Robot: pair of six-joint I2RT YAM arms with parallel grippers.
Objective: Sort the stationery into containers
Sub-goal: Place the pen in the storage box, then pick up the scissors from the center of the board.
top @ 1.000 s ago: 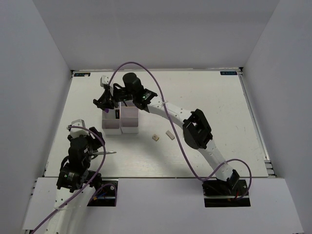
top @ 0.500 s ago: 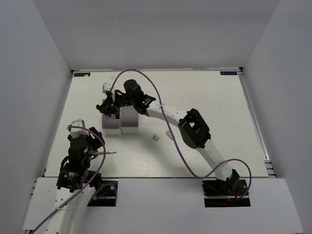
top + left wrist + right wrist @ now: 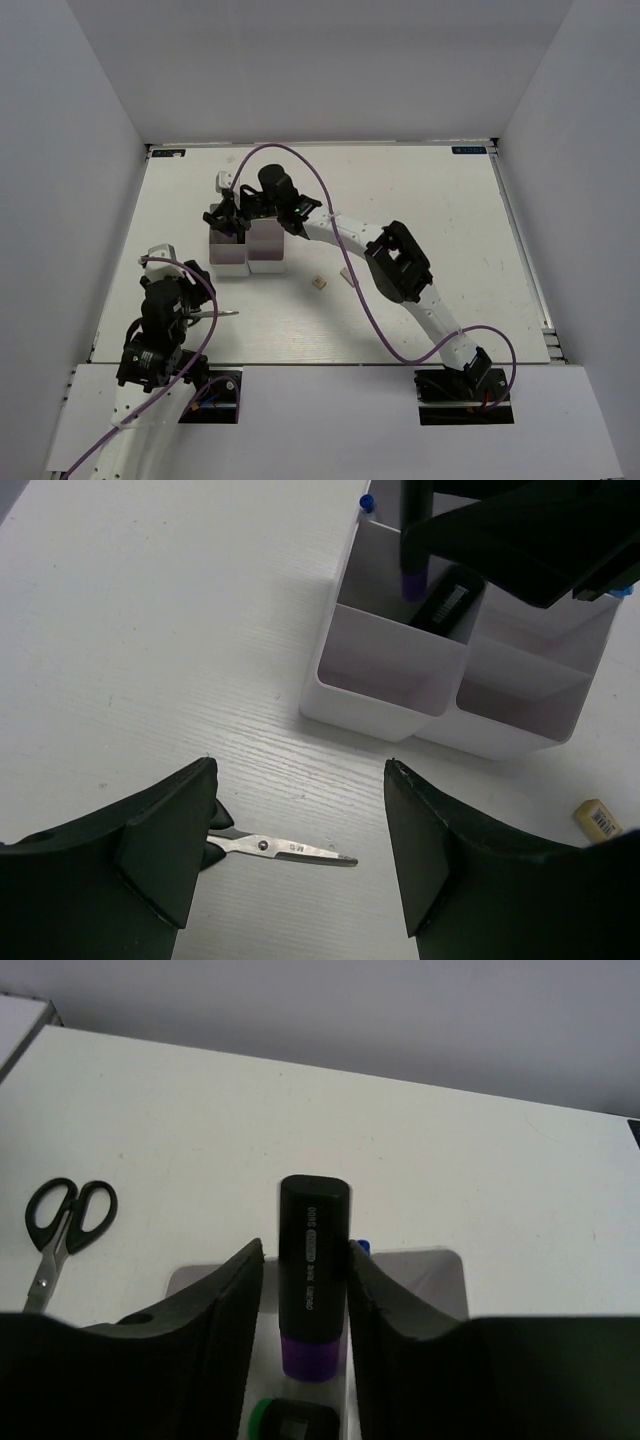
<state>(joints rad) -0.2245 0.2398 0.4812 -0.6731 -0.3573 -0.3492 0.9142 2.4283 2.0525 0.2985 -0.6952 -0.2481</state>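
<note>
Right wrist view: the purple-black marker (image 3: 313,1280) stands between the right gripper's (image 3: 305,1260) jaws, tip down in the containers' (image 3: 375,695) far left bin; I cannot tell if they pinch it. Next it should let go and lift away. The left gripper's (image 3: 300,780) jaws hang wide and empty above the scissors (image 3: 275,848).

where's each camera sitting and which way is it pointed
Top external: above and behind the arm bases, looking down on the table; the right arm shows whole, the left is cut off by the bottom edge, the right gripper over the bins.
Left wrist: on the left arm, facing forward and down at the scissors and bins; the open left gripper frames the bottom.
Right wrist: above the bins, looking down past the purple-black marker between its own fingers.
Shared: both wrist views catch the scissors and that marker.
</note>
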